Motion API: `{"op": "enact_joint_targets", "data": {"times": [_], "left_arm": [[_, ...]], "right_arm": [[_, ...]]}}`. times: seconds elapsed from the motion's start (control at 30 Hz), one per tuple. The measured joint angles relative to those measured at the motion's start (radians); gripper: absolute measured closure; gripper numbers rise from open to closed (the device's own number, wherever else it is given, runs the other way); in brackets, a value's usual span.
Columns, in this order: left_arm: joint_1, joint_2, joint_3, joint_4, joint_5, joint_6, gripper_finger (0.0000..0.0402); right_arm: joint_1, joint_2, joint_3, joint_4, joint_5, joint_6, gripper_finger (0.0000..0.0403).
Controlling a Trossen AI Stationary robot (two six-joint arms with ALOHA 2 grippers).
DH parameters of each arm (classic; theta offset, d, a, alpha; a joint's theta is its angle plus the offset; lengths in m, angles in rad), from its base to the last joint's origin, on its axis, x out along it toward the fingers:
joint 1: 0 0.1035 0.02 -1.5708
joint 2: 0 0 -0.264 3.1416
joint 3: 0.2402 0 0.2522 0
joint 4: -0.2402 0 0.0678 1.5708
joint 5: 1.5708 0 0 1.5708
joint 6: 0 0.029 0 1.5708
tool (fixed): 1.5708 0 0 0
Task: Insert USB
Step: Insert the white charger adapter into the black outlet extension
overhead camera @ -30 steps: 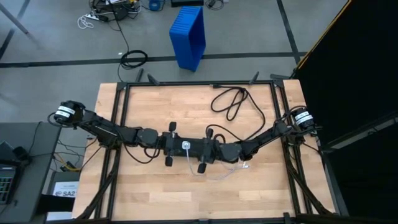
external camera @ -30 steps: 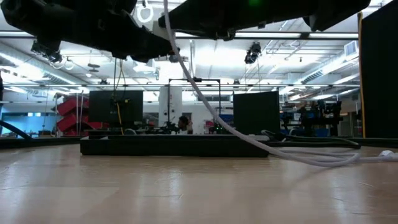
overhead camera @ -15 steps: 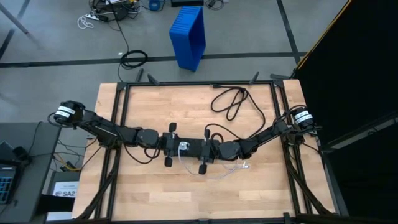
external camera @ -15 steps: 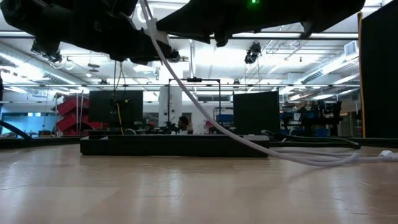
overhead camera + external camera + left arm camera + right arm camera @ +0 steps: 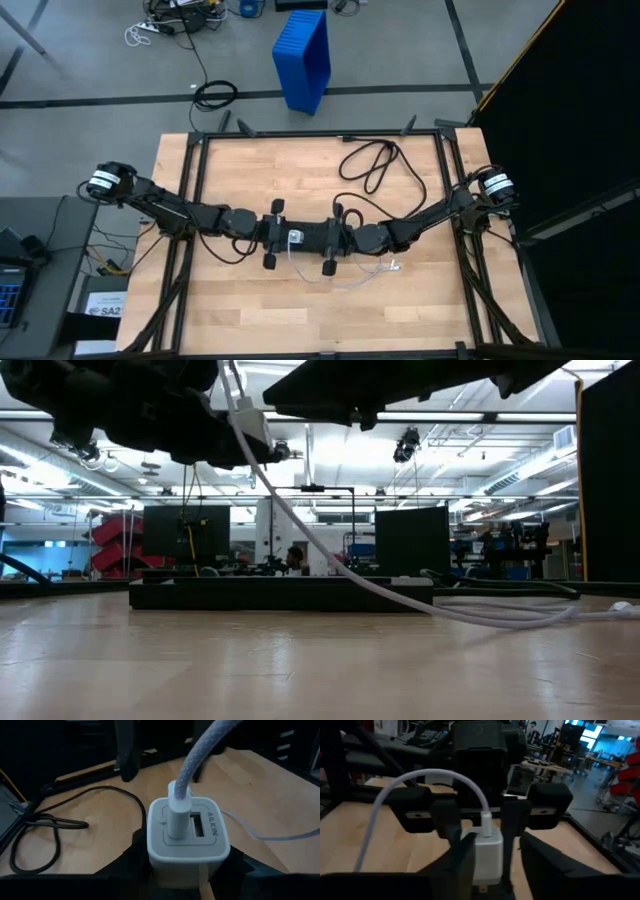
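The USB cable (image 5: 345, 283) is thin and white. Its plug (image 5: 177, 812) stands in one port of a white charger cube (image 5: 190, 837), which is raised above the table's middle (image 5: 296, 237). From there the cable (image 5: 330, 565) slopes down to loose loops on the wood, ending at a small white plug (image 5: 395, 266). My left gripper (image 5: 283, 237) is shut on the charger. My right gripper (image 5: 313, 240) faces it from the right, part shut, with the charger (image 5: 487, 852) between its fingers. My left gripper pinches the white charger cube between its two fingers, one on each side wall near the cube's back (image 5: 150, 865). It comes level from the table's left. The cube is lifted clear of the table, with its port face upward.
A long black power strip (image 5: 280, 595) lies across the table below the arms. A thick black cord (image 5: 375, 165) loops over the far right of the table, and more black cord (image 5: 60, 825) lies beneath the left arm. A blue bin (image 5: 303, 55) stands on the floor beyond.
The cable's raised end has shifted a little toward the table's left, and the hanging stretch has swung with it. Its loops on the table have stayed put. In the low view the right arm has risen slightly.
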Motion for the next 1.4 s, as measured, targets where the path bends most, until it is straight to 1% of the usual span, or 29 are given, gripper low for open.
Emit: {"op": "enact_joint_targets", "data": {"times": [0.03, 0.1, 0.2, 0.3, 0.4, 0.57, 0.67, 0.77, 0.9, 1.0, 1.23, 1.4], "left_arm": [[0.000, 0.000, 0.010, -0.017, -0.001, -0.004, 0.0272], [-0.003, 0.000, 0.041, -0.043, -0.002, -0.009, 0.0272], [-0.013, 0.000, 0.086, -0.119, -0.003, -0.027, 0.0272], [-0.018, 0.000, 0.099, -0.148, -0.007, -0.033, 0.0272], [-0.019, 0.002, 0.099, -0.158, -0.008, -0.035, 0.0272], [-0.019, 0.029, 0.099, -0.125, -0.010, -0.035, 0.0272], [-0.017, 0.061, 0.100, -0.115, -0.017, -0.033, 0.0272], [-0.012, 0.078, 0.114, -0.139, -0.024, -0.033, 0.0272], [-0.011, 0.079, 0.118, -0.148, -0.023, -0.032, 0.0272], [-0.011, 0.078, 0.118, -0.149, -0.023, -0.036, 0.0269], [-0.011, 0.076, 0.118, -0.149, -0.026, -0.035, 0.0216], [-0.011, 0.071, 0.118, -0.120, -0.024, -0.027, 0.0196]], "right_arm": [[-0.001, 0.000, 0.000, -0.005, -0.013, 0.014, 0.0230], [-0.012, 0.000, 0.000, -0.016, -0.079, 0.042, 0.0207], [-0.030, 0.000, 0.000, -0.017, -0.151, 0.079, 0.0180], [-0.039, 0.000, 0.000, -0.017, -0.167, 0.094, 0.0164], [-0.043, 0.001, 0.000, -0.017, -0.173, 0.104, 0.0160], [-0.062, 0.030, 0.001, 0.026, -0.172, 0.115, 0.0182], [-0.080, 0.057, 0.000, 0.044, -0.199, 0.130, 0.0205], [-0.088, 0.064, 0.000, 0.036, -0.211, 0.130, 0.0226], [-0.083, 0.064, 0.000, 0.037, -0.212, 0.100, 0.0262], [-0.076, 0.063, 0.000, 0.042, -0.191, 0.072, 0.0290], [-0.071, 0.063, 0.000, 0.050, -0.154, 0.048, 0.0290], [-0.062, 0.061, 0.000, 0.066, -0.129, 0.033, 0.0290]]}}
